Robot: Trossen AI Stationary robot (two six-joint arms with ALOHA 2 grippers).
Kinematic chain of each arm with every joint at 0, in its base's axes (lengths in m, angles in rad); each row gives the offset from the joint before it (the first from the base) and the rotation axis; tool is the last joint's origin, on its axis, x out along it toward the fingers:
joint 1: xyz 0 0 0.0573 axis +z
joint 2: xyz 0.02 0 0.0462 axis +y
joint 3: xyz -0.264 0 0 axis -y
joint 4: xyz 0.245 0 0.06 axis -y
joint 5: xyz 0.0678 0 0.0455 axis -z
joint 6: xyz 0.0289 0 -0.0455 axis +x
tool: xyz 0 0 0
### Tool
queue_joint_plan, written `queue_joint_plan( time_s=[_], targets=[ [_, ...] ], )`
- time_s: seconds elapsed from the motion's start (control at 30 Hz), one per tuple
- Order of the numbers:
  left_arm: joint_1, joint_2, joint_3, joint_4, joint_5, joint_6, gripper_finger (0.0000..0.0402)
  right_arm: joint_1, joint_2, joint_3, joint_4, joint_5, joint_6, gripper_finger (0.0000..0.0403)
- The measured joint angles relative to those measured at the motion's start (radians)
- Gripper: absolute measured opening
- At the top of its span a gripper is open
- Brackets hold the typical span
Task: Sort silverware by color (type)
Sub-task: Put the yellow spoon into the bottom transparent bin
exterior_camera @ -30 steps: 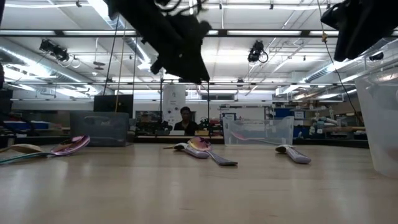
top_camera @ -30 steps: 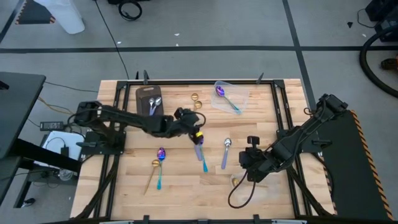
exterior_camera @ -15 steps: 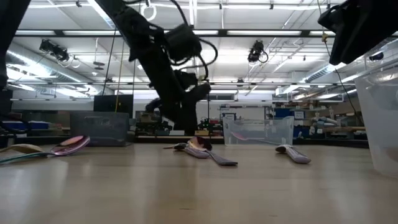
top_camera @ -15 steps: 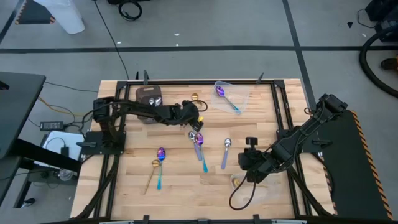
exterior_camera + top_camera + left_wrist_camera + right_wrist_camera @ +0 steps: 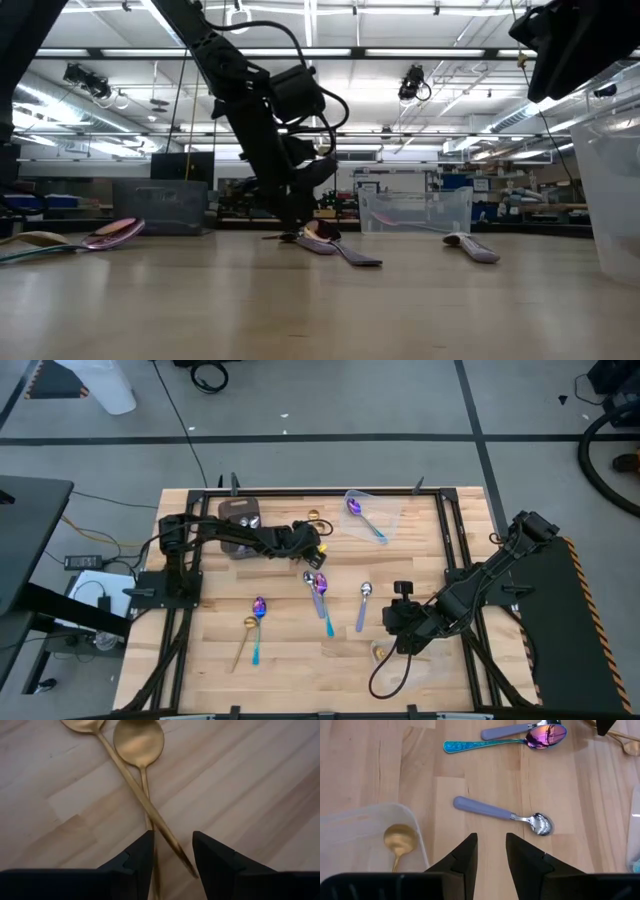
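Here the left end effector (image 5: 170,855) hangs low over two slim matte gold spoons (image 5: 140,750) crossed on the pale, grainy wooden counter (image 5: 290,645), its dark fingers parted around their handles and holding nothing. The right end effector (image 5: 490,852) hovers with a narrow empty gap near a clear plastic container (image 5: 350,827) holding another gold spoon (image 5: 399,841). Just beyond lies a shiny silver spoon with a lilac handle (image 5: 502,815), and farther off an iridescent purple-blue spoon with a teal handle (image 5: 520,740).
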Motion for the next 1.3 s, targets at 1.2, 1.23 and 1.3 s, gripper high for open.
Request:
queue_joint_plan(
  time_s=[1.2, 1.23, 1.3],
  targets=[
    [0.000, 0.000, 0.000, 0.009, -0.013, 0.018, 0.0089, 0.000, 0.000, 0.000, 0.012, -0.001, 0.000, 0.0112],
    [0.000, 0.000, 0.000, 0.009, -0.013, 0.019, 0.0080, 0.000, 0.000, 0.000, 0.012, -0.001, 0.000, 0.0112],
    [0.000, 0.000, 0.000, 0.009, -0.013, 0.019, 0.0066, 0.000, 0.000, 0.000, 0.012, -0.001, 0.000, 0.0112]
  ],
)
